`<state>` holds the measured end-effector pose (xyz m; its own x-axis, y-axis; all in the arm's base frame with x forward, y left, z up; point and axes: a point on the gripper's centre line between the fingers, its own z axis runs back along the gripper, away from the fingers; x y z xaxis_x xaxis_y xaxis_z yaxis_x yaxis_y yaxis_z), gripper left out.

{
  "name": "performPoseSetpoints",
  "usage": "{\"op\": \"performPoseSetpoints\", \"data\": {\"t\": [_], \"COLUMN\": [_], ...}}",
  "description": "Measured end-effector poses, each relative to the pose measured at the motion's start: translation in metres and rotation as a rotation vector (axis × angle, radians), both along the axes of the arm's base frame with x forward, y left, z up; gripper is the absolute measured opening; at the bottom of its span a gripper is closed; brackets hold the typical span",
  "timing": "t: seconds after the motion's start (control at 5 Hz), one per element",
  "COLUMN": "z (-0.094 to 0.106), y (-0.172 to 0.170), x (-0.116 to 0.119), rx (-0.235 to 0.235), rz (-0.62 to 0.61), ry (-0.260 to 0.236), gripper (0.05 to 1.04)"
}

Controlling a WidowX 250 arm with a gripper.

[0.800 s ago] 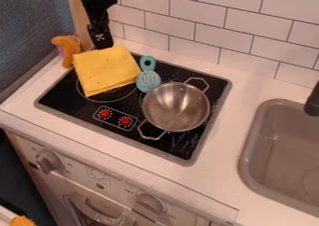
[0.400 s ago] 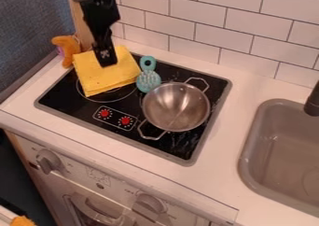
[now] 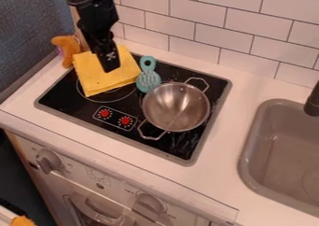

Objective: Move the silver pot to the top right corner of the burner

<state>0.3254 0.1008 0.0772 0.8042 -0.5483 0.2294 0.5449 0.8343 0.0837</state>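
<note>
Clock: directions are as seen in the camera view.
Gripper: the black two-finger gripper (image 3: 110, 67) hangs at 11 o'clock from the cooktop's middle, over the folded yellow cloth; whether it is set wide or narrow, or touches the cloth, I cannot tell from this angle.
Pot: the round silver metal pot (image 3: 176, 107) stands upright at 3 o'clock on the black glass cooktop (image 3: 67, 96), well apart from the gripper, its open top facing up.
Pot handles: two angular wire loops, one at 1 o'clock, the other at 7 o'clock.
Cloth: the folded yellow cloth (image 3: 93, 82) lies at 11 o'clock on the cooktop, partly over a ring marking.
Brush: a teal brush with a looped handle (image 3: 148, 81) lies at 11 o'clock from the pot, just beside it, handle end toward 12.
Dials: two round red dials (image 3: 125, 121) sit between 8 and 9 o'clock from the pot.
Toy: a curved orange object (image 3: 66, 50) rests on the white counter (image 3: 227, 173) at 10 o'clock from the cloth.
Sink: a grey basin (image 3: 247, 159) lies at 4 o'clock from the pot.
</note>
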Motion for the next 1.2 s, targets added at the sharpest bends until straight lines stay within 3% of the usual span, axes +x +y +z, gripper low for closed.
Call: {"op": "performPoseSetpoints", "data": {"t": [0.2,0.4,0.6,0.8,1.0,1.2], "z": [0.009,0.018,0.013,-0.004,-0.010,-0.021], "y": [-0.020,-0.037,-0.056,-0.071,-0.077,-0.082], "x": [-0.002,-0.006,-0.015,-0.024,-0.026,-0.026], "rx": [-0.058,-0.157,-0.266,-0.395,-0.468,-0.504], "rz": [0.159,0.344,0.443,0.495,0.507,0.499], "ry": [0.002,-0.007,0.018,0.013,-0.004,0.002], "gripper": [1.000,1.000,1.000,1.000,1.000,1.000]}}
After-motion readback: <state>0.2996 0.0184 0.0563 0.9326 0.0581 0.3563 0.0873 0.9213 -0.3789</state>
